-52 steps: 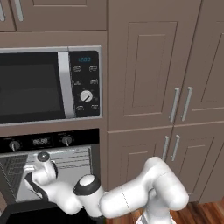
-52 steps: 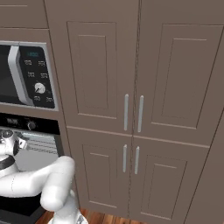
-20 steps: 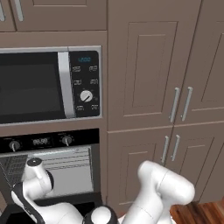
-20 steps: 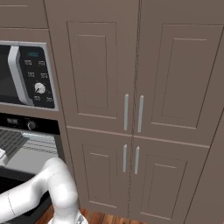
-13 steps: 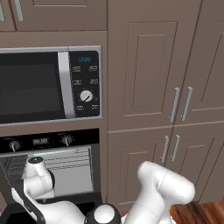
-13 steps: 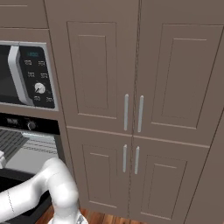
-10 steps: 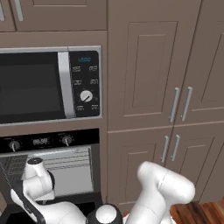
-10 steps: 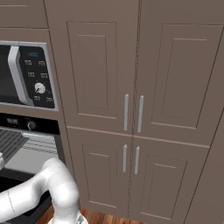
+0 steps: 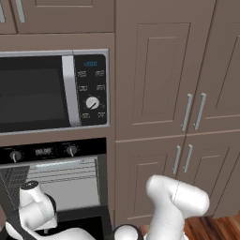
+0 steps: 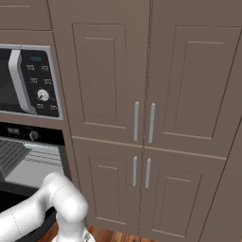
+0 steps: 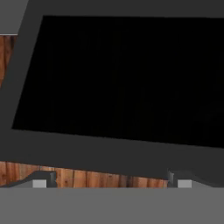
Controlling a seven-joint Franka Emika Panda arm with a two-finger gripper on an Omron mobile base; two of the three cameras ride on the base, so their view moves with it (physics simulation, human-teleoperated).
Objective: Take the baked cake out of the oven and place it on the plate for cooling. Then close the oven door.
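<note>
The oven [image 9: 56,180] stands open under the microwave, its grey racks showing, also in the right base view as the oven [image 10: 28,163]. The oven door [image 11: 131,78] hangs down flat, its black glass panel in a dark frame close beneath my hand. My gripper [image 11: 110,182] is open over the door's near edge, its fingertips [image 11: 40,183] far apart with nothing between them. The arm's wrist [image 9: 33,211] is low at the oven's left front. The cake and the plate are out of view.
A silver-trimmed microwave [image 9: 47,91] sits above the oven. Tall brown cabinet doors [image 9: 187,108] with silver handles fill the wall to the right. Wooden floor [image 11: 87,177] shows beyond the door's edge.
The arm has sunk lower in front of the open oven, the wrist dropping a little over the last second. The jaws stay wide open.
</note>
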